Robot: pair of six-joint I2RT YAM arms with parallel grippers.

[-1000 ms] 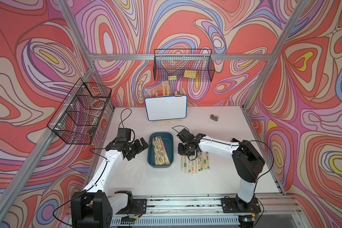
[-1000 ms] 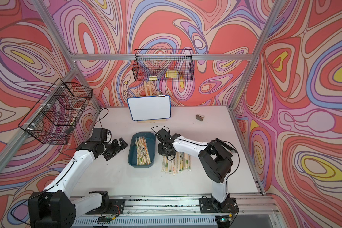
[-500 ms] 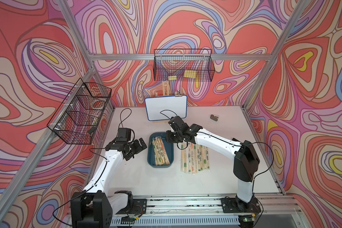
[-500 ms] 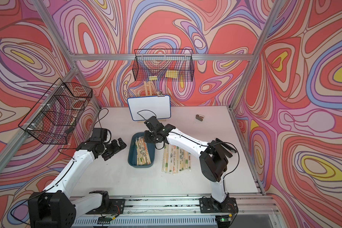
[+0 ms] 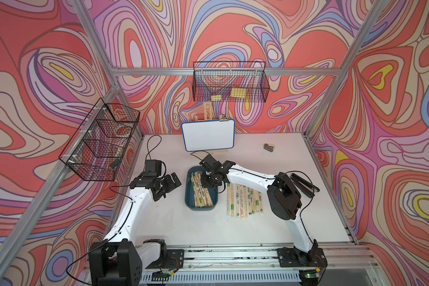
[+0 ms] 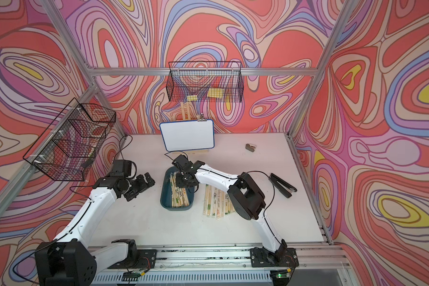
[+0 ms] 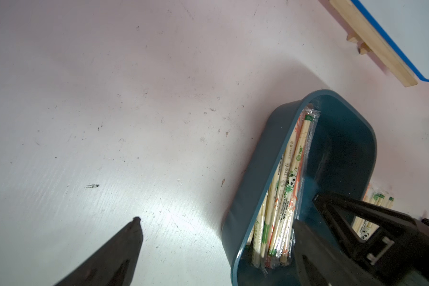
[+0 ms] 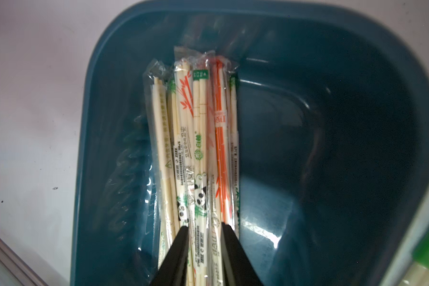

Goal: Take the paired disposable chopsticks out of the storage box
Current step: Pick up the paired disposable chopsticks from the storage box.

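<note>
Right gripper [image 8: 203,225] down inside the storage box [image 5: 200,208], jaws a narrow gap apart, astride the heap near its middle. Impossible to tell whether pinching or only straddling.

White table [image 5: 258,227] underneath it all. Left gripper [image 5: 168,185] spread wide, empty, hanging just beside the box on the side away from the right arm. Box between the two arms, with the paired disposable chopsticks [image 5: 201,194] lying lengthwise in it, crowded to one side, the other side bare. Just beside the box, partly under the right forearm, a row of sleeved pairs [image 5: 244,201] flat on the table. Smallest, between the fingertips: a panda-marked pair [image 8: 200,198] with one pale neighbour.

Step in hand, by the look of it: picking the next pair, with the task partly done. Next: close on one sleeve only, lift clear of the rim, carry across to the row. Slippery film, so neighbours likely to drag along.
</note>
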